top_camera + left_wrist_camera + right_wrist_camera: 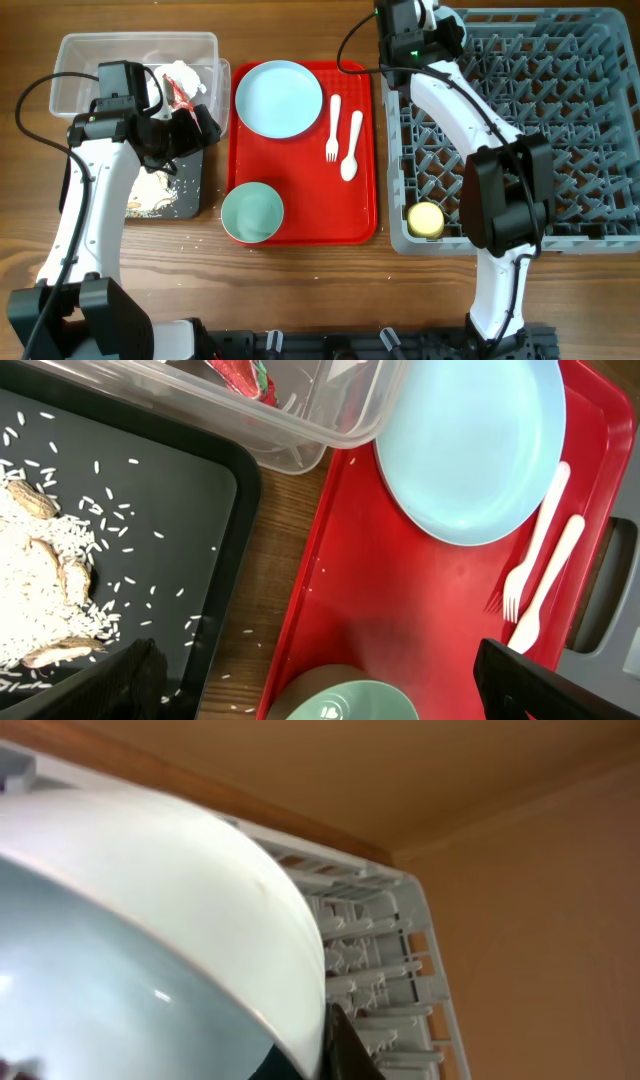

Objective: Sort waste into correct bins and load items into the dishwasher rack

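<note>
My left gripper is open and empty, over the gap between the black tray and the red tray. The black tray holds rice and brown scraps. The clear tub holds the red-and-white wrapper and tissue. My right gripper is shut on the rim of the pale blue-white bowl, above the far left corner of the grey rack. The yellow cup sits in the rack.
The red tray carries the pale blue plate, the mint green bowl, the white fork and the spoon. Loose rice lies on the wood beside the black tray.
</note>
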